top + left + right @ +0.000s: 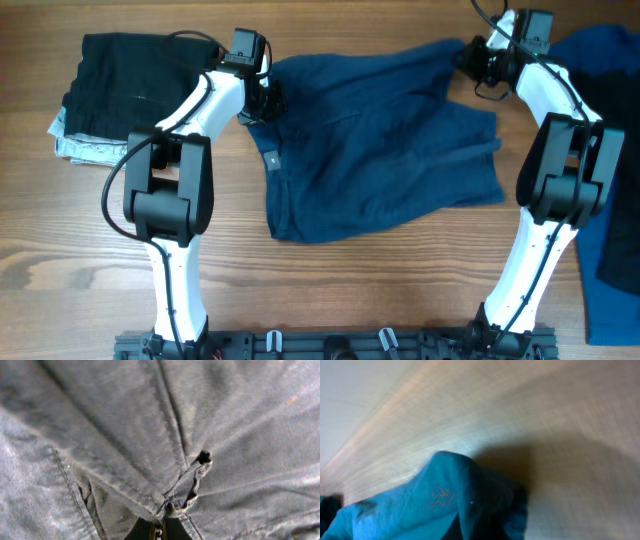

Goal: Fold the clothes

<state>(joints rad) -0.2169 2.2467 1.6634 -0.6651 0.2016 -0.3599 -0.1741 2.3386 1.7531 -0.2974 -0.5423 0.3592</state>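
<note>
Nearest, a strip of light brown wooden table (350, 290). Beyond it, in the middle of the table, dark navy trousers (380, 150): denim-like, wrinkled, lying mostly flat in a wide rough block, with an uneven lower edge toward the right and a stitched seam down the left side. At the far left corner of the trousers, left claw (265, 98) pressed together, pinching a bunched seam beside a small cloth loop; close up from the wrist, grey-blue weave with rows of stitching. At the far right corner, right claw (478, 62) pressed together on a raised peak of the same cloth, held off the wood with a shadow behind it. Far left, apart from the trousers, black garment (125, 70) folded on top of pale patterned cloth (85, 148). Along the right edge, royal blue cloth (605, 290).
</note>
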